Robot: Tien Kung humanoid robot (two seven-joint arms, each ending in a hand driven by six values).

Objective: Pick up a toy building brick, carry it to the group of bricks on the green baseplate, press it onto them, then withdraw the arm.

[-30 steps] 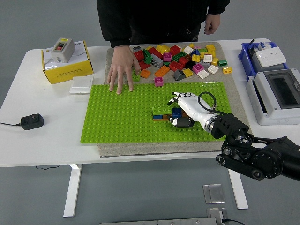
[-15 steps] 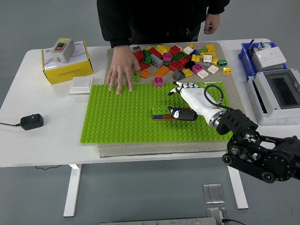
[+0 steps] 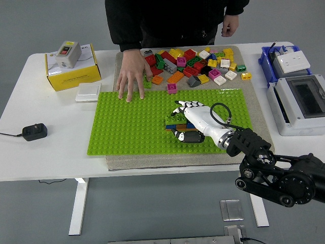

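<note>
The green baseplate lies on a grey mat in the middle of the table. On its right half stands the group of bricks: a green one on top, blue and orange ones below. My right hand, white with black fingertips, lies against the group's right side. Its fingers reach over the top and the thumb curls in from the near side, with a blue brick showing between them. A person's hand rests flat on the plate's far left edge.
A pile of loose bricks lies on the mat beyond the plate. At the left are a yellow box, a white switch plate and a black adapter. At the right stand a blue tray and a grey enclosure.
My right hand rose and drew back to the right half a second ago. It has now come left and down onto the brick group. The person's hand has stayed put.
</note>
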